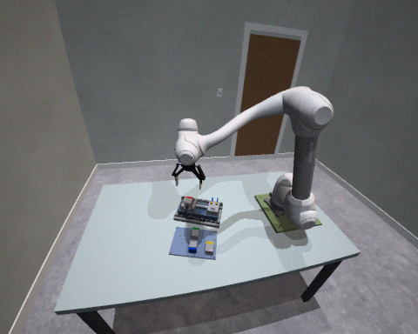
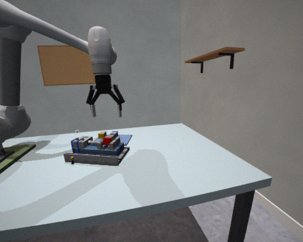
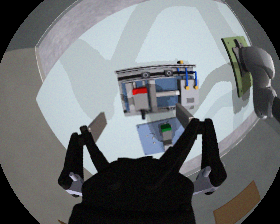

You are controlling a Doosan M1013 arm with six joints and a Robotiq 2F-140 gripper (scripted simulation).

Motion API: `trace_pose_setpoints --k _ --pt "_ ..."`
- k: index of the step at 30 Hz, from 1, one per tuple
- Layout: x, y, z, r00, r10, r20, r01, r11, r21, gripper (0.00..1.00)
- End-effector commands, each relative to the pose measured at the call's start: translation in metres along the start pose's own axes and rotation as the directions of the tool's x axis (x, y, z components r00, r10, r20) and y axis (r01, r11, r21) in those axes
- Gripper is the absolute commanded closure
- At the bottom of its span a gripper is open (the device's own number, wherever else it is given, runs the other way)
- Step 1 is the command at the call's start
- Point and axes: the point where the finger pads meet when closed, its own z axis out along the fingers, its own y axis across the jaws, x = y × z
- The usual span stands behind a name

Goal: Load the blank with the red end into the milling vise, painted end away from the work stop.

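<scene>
The blank with the red end [image 1: 189, 199] [image 2: 107, 140] [image 3: 141, 90] lies in the milling vise [image 1: 199, 213] [image 2: 94, 154] [image 3: 165, 96]. It is on the side away from the hoses, and its red end points away from the infeed plate. I cannot tell how closely it sits against the jaw or the stop. My gripper [image 1: 188, 182] [image 2: 106, 111] [image 3: 139, 181] is open and empty. It hangs high above the table, over the vise.
The blue infeed plate [image 1: 178, 249] [image 2: 125, 137] [image 3: 147, 140] lies in front of the vise. It carries blanks with a green end [image 1: 195, 230] [image 3: 165, 124], a blue end [image 1: 192, 250] and a yellow end [image 1: 209, 243] [image 2: 101, 135]. The arm's base [image 1: 291, 209] stands on the right.
</scene>
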Motion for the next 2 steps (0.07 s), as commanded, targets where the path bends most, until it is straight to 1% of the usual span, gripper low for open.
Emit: trace_pose_setpoints --k 1,2 --pt "0.0 0.0 -0.0001 1.0 0.0 0.0 0.0 1.0 0.0 0.0" --pt "0.0 0.0 -0.0001 1.0 0.0 0.0 0.0 1.0 0.0 0.0"
